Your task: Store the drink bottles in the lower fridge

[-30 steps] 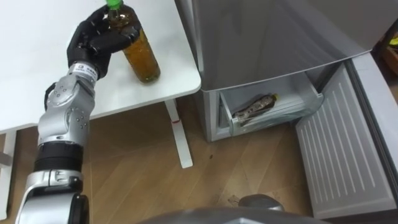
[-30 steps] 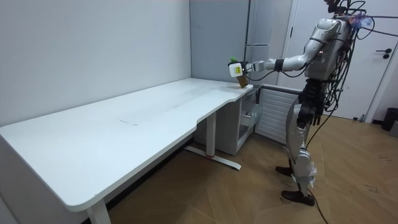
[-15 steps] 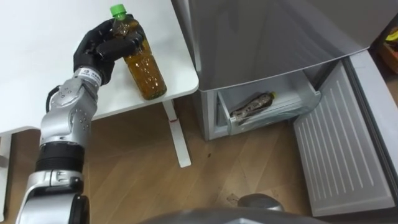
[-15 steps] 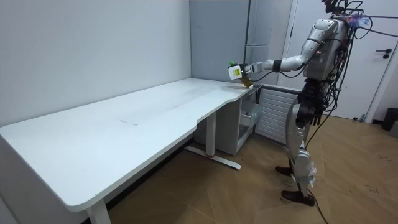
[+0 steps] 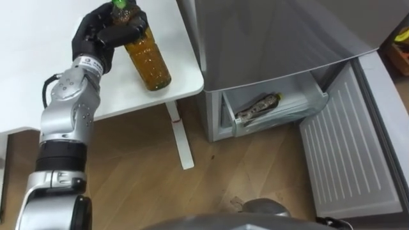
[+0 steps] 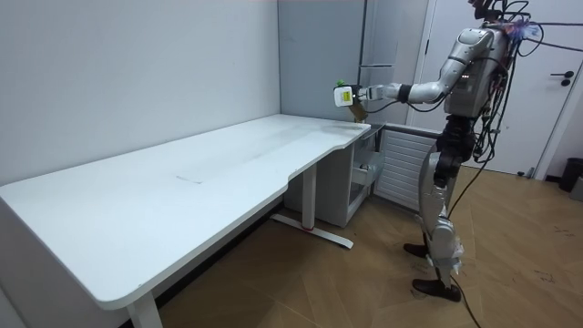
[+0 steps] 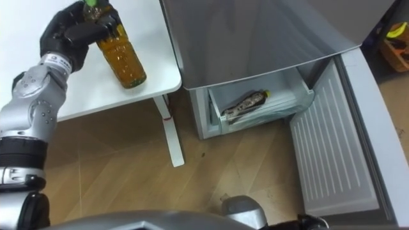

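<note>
Left hand [image 5: 99, 35] is clamped round the amber bottle [image 5: 148, 61] up near its cap, the body hanging below the hand, over the surface [image 5: 19, 64]. The open fridge drawer [image 5: 287, 115] waits far to the hand's right. Gripped so high, the bottle may swing or slip in transit.

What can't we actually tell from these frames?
- Green cap of the amber plastic bottle: eye views, cut by the top edge.
- Rear of the clear fridge drawer: eye views, hidden under the grey fridge body.
- Brown lying bottle in that drawer: label and fill too small to read.
</note>
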